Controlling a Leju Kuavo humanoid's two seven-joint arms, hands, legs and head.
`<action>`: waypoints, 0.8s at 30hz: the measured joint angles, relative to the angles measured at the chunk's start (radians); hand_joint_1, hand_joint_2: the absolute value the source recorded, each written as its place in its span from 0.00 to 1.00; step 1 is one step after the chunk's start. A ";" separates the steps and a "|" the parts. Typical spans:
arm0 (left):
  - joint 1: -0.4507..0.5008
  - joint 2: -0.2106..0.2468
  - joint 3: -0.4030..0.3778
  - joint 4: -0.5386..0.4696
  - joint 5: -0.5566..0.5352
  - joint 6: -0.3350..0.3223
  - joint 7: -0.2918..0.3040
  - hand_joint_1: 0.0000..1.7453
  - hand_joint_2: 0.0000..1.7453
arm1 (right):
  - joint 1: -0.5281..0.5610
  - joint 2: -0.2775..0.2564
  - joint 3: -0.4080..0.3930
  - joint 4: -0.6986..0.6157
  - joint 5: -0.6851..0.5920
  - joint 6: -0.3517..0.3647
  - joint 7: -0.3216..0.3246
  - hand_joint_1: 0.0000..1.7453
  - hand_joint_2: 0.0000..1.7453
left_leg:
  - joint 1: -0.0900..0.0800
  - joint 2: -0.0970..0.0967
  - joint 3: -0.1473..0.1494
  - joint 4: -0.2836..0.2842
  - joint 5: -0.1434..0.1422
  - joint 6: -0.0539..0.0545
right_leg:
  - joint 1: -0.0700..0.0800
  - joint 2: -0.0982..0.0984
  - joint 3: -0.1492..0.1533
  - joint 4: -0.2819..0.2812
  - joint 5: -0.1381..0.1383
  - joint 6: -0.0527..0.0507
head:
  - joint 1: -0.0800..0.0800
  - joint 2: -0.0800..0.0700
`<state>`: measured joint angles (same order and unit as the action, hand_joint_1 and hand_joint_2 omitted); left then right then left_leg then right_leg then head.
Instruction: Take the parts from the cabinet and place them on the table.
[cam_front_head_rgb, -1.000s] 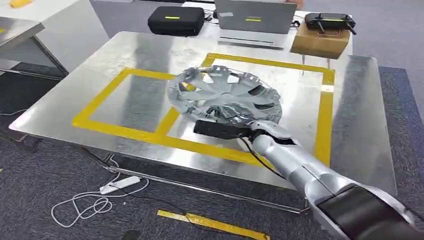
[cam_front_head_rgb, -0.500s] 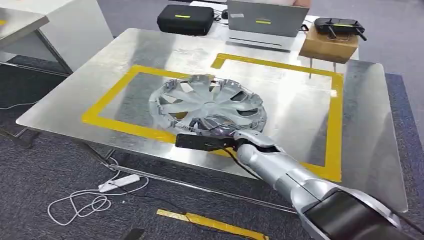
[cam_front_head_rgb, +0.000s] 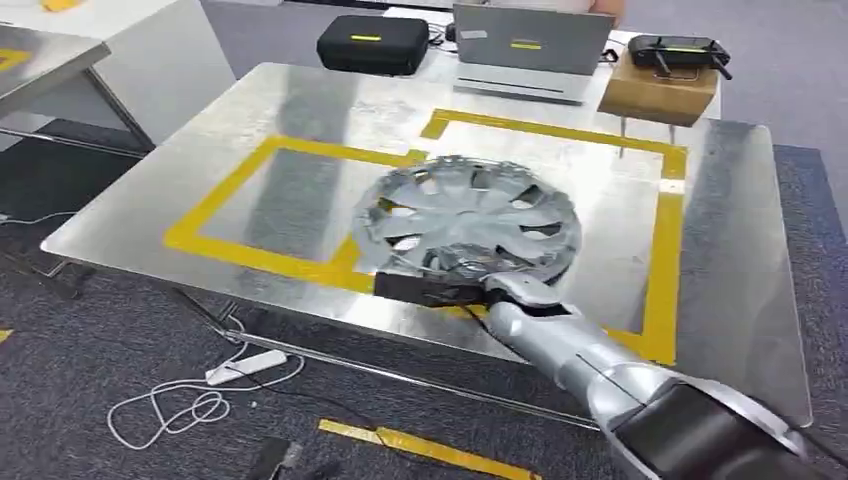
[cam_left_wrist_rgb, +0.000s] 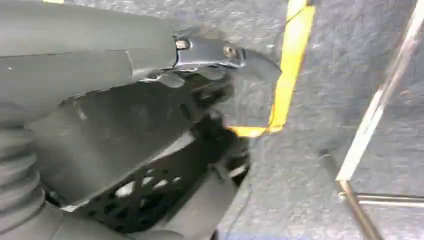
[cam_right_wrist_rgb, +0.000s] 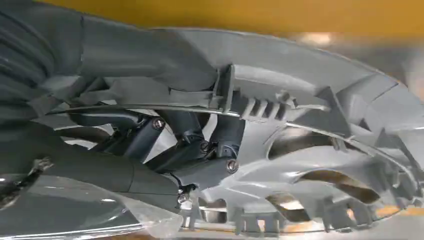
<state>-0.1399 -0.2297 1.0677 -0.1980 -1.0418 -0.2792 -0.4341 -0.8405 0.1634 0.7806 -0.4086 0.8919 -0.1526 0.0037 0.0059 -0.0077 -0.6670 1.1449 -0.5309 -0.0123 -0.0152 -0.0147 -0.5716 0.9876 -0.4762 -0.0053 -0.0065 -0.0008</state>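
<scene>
Counter (cam_front_head_rgb: 250, 120): bare reflective metal top, rounded corners, thin metal legs. Yellow tape (cam_front_head_rgb: 250, 255) marks two adjoining rectangles on it. Silver hubcap (cam_front_head_rgb: 465, 220) over the tape line dividing them, near the front edge; whether it rests on the metal, cannot tell.

Floor (cam_front_head_rgb: 90, 340): dark grey carpet. On it, under the counter's front edge, a white power strip (cam_front_head_rgb: 243, 366) with coiled white cable (cam_front_head_rgb: 165, 410), and a yellow tape strip (cam_front_head_rgb: 425, 447).

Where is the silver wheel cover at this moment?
In the head view the wheel cover is over the metal table, overlapping the yellow tape outlines near the table's middle, with the right hand gripping its near rim.
</scene>
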 joint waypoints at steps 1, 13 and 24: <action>0.006 0.001 0.008 0.000 0.006 -0.002 0.004 0.00 1.00 | 0.000 -0.017 -0.007 0.009 0.003 -0.001 0.023 1.00 1.00 | 0.005 0.002 -0.034 0.081 -0.035 -0.004 | 0.000 0.004 0.000 0.000 0.000 0.000 | -0.002 0.000; 0.017 0.003 0.064 0.000 0.047 0.000 0.018 0.00 1.00 | -0.042 -0.194 -0.068 0.057 0.035 0.042 0.181 1.00 1.00 | 0.011 0.000 0.066 -0.118 0.074 0.032 | -0.011 0.008 -0.007 0.019 -0.024 0.060 | 0.000 0.000; 0.016 0.000 0.089 0.000 0.069 0.004 0.044 0.00 1.00 | -0.050 -0.219 -0.095 0.067 0.053 0.034 0.168 1.00 1.00 | -0.021 0.000 0.051 -0.114 0.082 0.048 | 0.033 -0.002 0.003 0.016 -0.020 -0.007 | 0.004 0.000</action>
<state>-0.1241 -0.2293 1.1570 -0.1980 -0.9724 -0.2750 -0.3906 -0.8909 -0.0557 0.6859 -0.3418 0.9449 -0.1183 0.1713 -0.0152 -0.0080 -0.6165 1.0309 -0.4493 0.0358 0.0179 -0.0168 -0.5685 1.0032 -0.4962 -0.0121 -0.0027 -0.0008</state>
